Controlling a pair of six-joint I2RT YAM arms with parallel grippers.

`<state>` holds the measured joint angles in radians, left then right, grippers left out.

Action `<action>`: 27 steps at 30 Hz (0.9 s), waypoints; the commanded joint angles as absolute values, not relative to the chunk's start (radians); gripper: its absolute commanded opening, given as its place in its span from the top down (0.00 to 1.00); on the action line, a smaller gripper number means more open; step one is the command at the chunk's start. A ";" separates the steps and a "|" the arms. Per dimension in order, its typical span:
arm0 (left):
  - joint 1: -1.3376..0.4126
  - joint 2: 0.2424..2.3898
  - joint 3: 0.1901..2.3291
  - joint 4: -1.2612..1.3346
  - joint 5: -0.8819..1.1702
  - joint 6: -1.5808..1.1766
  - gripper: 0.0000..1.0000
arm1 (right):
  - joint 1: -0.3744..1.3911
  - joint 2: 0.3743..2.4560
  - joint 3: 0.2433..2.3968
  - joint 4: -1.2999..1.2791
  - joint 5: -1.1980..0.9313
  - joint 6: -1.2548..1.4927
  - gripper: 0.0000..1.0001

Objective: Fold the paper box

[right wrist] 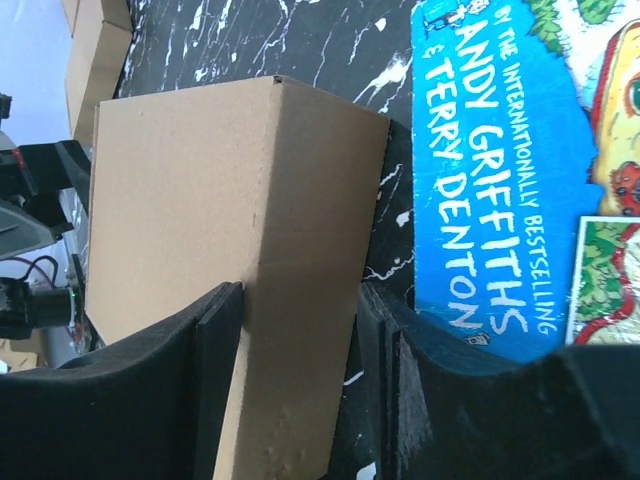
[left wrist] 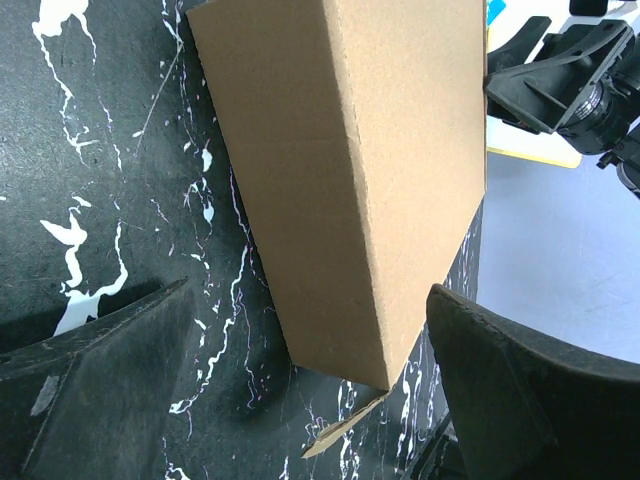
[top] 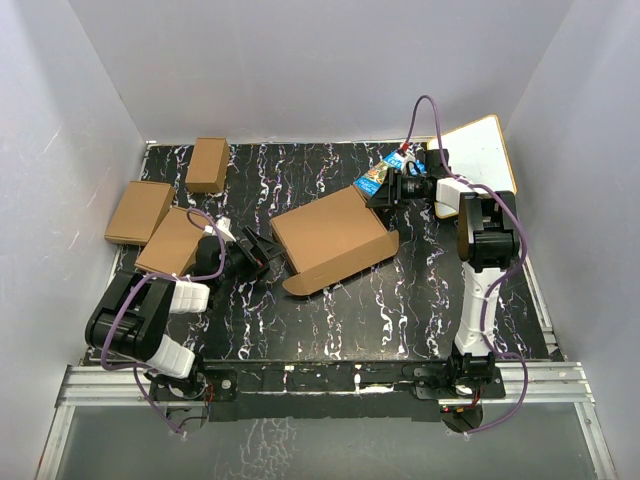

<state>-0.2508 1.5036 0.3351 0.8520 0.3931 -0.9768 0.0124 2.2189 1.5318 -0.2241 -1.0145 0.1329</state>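
The paper box [top: 330, 232] lies mid-table, a brown flat rectangular box with its near front flap [top: 345, 270] hanging out along the table. My left gripper [top: 262, 252] is open just left of the box. In the left wrist view the box's corner [left wrist: 350, 200] sits between the wide-apart fingers [left wrist: 530, 390], untouched. My right gripper [top: 385, 195] is at the box's far right corner. In the right wrist view its jaws straddle the box's side wall [right wrist: 290, 330]; one pad [right wrist: 215, 350] rests on the top face, the other stands slightly off the wall.
A blue book [top: 385, 172] lies right behind the right gripper, large in the right wrist view [right wrist: 510, 170]. Three smaller folded brown boxes [top: 138, 211] sit at the far left. A white board [top: 478, 150] lies at the back right.
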 commanded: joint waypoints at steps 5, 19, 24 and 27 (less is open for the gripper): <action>-0.247 1.534 0.377 0.899 0.405 -0.976 0.03 | 0.022 2.211 1.528 -0.211 -0.979 0.165 0.66; -0.255 1.607 0.383 1.009 0.414 -1.052 0.03 | -0.062 2.206 1.438 -0.168 -0.957 0.215 0.79; -0.268 1.636 0.409 1.015 0.399 -1.056 0.03 | -0.067 2.214 1.427 -0.169 -0.969 0.212 0.80; -0.270 1.659 0.436 1.006 0.390 -1.046 0.03 | -0.067 2.206 1.430 -0.165 -0.990 0.212 0.80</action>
